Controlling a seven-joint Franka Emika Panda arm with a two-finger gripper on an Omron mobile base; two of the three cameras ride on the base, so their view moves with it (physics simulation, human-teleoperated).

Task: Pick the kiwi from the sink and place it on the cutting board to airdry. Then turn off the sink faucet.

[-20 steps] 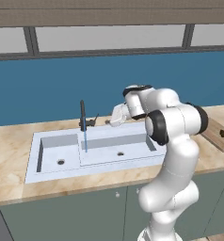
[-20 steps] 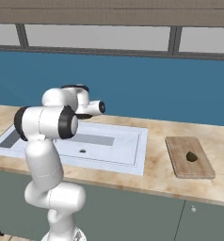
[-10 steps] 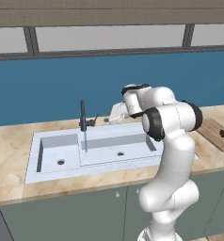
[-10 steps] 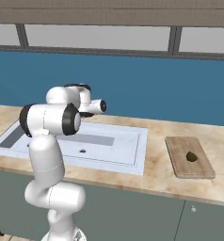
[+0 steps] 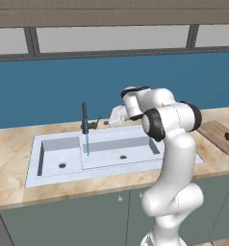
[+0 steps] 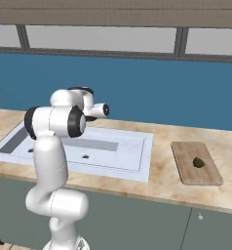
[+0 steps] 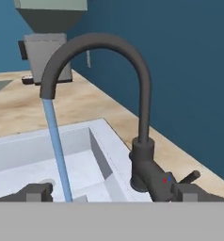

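The kiwi [image 6: 198, 162] already lies on the cutting board [image 6: 186, 166] at the tabletop's right end, so step 1 looks done and step 2, shutting off the sink faucet [image 7: 141, 117], is in hand. Water runs into the sink [image 5: 111, 158]. The gripper [image 7: 111, 193] faces the faucet base, fingers apart, with the lever probably just beyond the right fingertip. Next: push the lever closed.

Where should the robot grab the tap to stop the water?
Probably the slim lever sticking out sideways from the faucet's short base, not the curved spout. It is thin enough for the fingers to close around. The hand already faces it from the side, so coming straight in looks best.
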